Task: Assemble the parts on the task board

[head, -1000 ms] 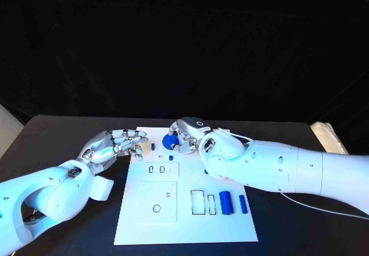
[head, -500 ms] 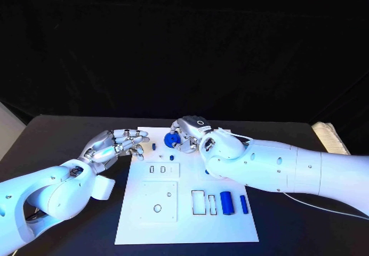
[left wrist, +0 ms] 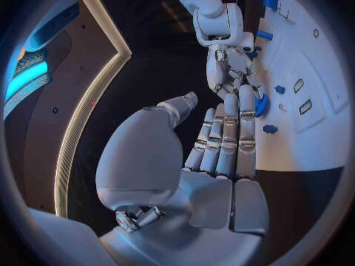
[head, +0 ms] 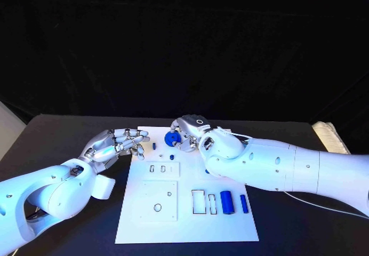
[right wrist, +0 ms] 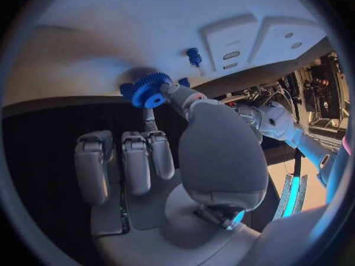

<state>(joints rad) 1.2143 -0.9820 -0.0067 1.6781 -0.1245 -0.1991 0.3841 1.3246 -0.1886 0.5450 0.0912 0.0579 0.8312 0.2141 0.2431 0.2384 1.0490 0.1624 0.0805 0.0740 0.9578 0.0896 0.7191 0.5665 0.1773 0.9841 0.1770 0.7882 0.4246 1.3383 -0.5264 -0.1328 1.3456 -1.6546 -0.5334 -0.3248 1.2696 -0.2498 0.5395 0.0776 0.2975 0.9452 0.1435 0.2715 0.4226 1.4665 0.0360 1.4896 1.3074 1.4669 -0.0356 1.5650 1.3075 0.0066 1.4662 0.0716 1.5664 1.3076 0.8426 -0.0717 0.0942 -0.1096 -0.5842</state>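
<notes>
Currently I log: right hand pinching blue gear over task board far edge, left hand beside it, fingers loosely curled, holding nothing; risk—thin pinch slips, gear drops.

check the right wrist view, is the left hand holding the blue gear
No, the right hand pinches the blue gear at its fingertips; the left hand is apart from it.
</notes>
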